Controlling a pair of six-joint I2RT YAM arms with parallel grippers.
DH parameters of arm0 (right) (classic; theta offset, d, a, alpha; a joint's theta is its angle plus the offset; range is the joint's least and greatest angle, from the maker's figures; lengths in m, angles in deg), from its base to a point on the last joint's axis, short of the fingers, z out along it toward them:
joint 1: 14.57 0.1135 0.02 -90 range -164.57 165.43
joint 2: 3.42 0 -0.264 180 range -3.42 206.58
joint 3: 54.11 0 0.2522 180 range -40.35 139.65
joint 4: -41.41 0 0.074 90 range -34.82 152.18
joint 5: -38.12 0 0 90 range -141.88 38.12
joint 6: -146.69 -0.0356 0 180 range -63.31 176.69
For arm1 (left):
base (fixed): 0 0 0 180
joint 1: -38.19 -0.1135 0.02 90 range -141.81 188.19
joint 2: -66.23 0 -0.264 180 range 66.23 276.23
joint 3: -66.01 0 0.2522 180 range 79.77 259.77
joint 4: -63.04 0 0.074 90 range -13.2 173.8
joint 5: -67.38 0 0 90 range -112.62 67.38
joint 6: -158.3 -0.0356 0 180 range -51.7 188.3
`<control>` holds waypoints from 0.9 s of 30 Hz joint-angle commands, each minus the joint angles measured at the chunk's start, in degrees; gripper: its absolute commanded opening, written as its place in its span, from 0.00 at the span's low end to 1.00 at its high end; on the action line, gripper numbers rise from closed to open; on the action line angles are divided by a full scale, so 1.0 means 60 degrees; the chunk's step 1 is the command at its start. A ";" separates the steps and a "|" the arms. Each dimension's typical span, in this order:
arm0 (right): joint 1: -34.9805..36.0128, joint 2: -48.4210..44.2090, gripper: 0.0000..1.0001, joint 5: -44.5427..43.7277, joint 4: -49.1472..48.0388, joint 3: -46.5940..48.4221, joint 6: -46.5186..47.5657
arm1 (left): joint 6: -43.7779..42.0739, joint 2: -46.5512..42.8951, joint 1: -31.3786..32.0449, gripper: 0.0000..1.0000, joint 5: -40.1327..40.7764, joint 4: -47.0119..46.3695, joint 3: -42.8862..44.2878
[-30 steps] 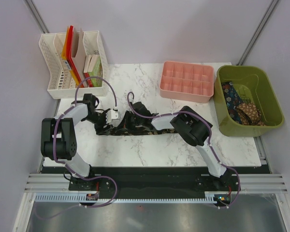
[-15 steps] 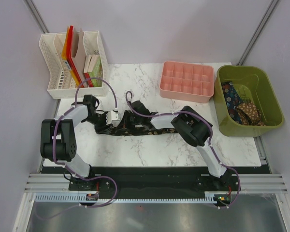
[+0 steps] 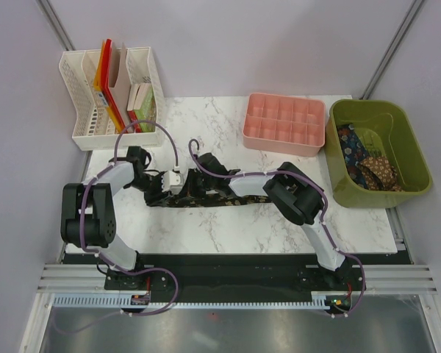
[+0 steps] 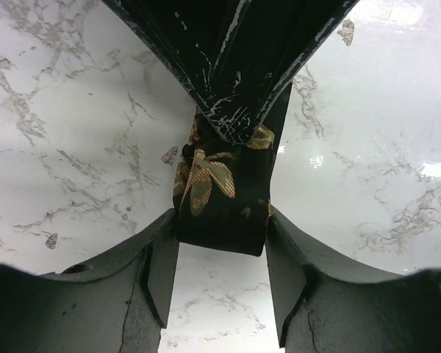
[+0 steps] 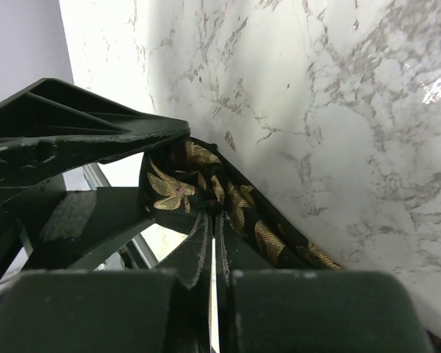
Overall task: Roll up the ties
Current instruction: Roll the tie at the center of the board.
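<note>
Top external view shows one tie [image 3: 235, 199] lying stretched at mid-frame, and rolling looks barely begun. The left gripper [image 4: 220, 250] clasps its end across the width, while the right gripper [image 5: 212, 219] is clenched on a pinch of fabric. More ties [image 3: 371, 168] wait in the green bin [image 3: 353, 197] at right, and the pink tray [image 3: 279, 149] holds none.

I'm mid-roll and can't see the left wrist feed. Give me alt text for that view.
A dark tie with a gold leaf print fills the gap between the jaws of the left gripper, touching both. The right gripper, jaws shut, reaches in from the top and pinches the same tie just beyond. A white marble table lies underneath.
</note>
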 commanded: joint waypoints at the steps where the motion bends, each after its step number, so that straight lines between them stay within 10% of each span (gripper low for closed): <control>1: 0.0002 0.0323 0.00 -0.0392 0.0253 -0.0040 0.0431 | -0.0124 -0.0611 0.0057 0.55 -0.0680 -0.0037 -0.0043; 27: -0.0129 0.0324 0.10 0.0383 -0.1636 -0.0537 -0.0609 | 0.0828 0.0017 0.1654 0.44 0.0005 -0.0285 -0.0175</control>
